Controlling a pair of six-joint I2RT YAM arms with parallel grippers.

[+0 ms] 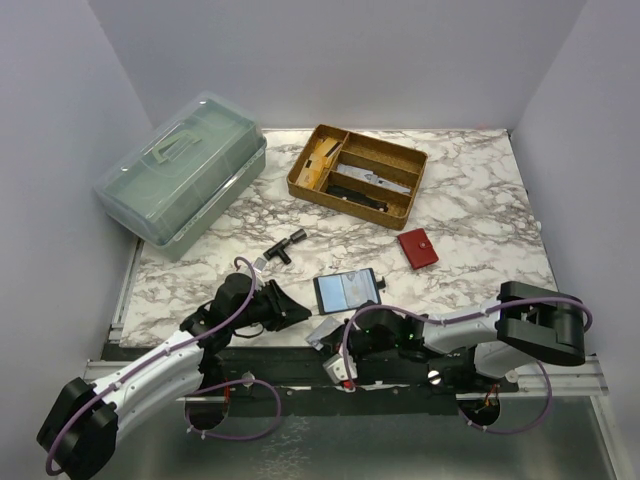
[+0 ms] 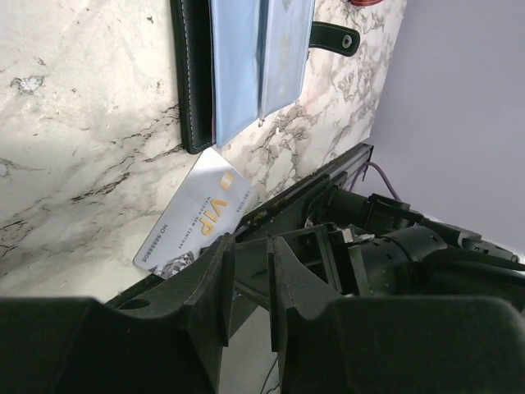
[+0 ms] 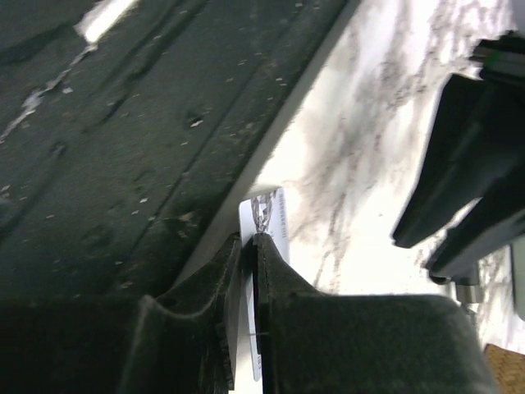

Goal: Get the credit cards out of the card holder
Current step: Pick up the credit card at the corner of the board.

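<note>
Top view: nearest the camera, the two arms reach in from the near edge of the table (image 1: 470, 220). The right gripper (image 1: 328, 340) sits low at that edge, closed on a white card (image 1: 320, 331). The left gripper (image 1: 290, 310) hovers just beside it, pointed toward the open card holder (image 1: 348, 290). The holder lies flat just beyond both, with pale blue credit cards (image 1: 345, 288) inside. A red wallet (image 1: 417, 248) lies well apart to the right.

Left wrist view: the left gripper's fingers (image 2: 215, 271) stand narrowly apart with nothing between them. The white card (image 2: 197, 215) lies flat, its long axis running diagonally from the table's lip up to the holder's corner, which its far corner touches. The blue cards (image 2: 238, 66) sit side by side in the holder, their long axes running along its length.

Right wrist view: the right gripper (image 3: 248, 238) pinches the white card (image 3: 272, 215) from its edge, where one end hangs past the lip. The card probably sits at the lip so that a finger can get under it.
</note>
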